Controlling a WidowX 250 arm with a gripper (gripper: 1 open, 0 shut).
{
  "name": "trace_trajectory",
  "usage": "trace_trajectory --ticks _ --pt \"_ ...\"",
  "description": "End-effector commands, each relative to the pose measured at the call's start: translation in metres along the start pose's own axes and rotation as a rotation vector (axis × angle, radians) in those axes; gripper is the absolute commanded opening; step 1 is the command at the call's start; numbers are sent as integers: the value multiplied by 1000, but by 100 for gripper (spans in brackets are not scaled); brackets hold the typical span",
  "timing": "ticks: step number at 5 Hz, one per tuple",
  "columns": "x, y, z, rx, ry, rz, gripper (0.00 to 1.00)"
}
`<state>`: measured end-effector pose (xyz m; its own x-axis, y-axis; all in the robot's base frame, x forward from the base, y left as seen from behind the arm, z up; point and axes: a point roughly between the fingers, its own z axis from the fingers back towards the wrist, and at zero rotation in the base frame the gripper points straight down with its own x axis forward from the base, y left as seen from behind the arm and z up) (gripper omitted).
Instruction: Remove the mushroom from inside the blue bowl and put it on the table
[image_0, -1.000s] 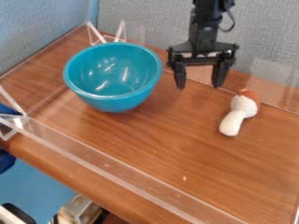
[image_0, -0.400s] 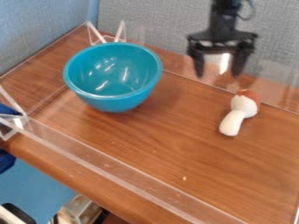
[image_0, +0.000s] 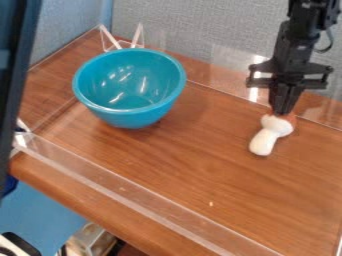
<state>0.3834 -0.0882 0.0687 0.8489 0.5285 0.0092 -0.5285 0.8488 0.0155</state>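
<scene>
Hanging over the small toy mushroom with my black gripper, fingers clenched together, apparently empty.
Mushroom lies on the brown wood-grain table, outside the glossy turquoise-blue plastic bowl; its long axis runs one-to-seven o'clock, cap directly under my fingertips.

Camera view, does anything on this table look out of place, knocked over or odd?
One thing stands out: the mushroom lies tipped on its side on the table, well right of the blue bowl, not inside it. The gripper hangs shut directly above its cap. The bowl stands upright and looks empty. Nothing spilled or damaged.
</scene>
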Motion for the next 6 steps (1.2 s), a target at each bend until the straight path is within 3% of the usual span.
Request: trace_trajectory --ticks 1,3,4,6 --pt "-12 13 41 -46 -40 -31 0" --pt "-23 12 14 -42 38 -83 0" --pt "-28 5 -8 -37 69 -159 0" --pt "-15 14 -13 -37 77 -237 0"
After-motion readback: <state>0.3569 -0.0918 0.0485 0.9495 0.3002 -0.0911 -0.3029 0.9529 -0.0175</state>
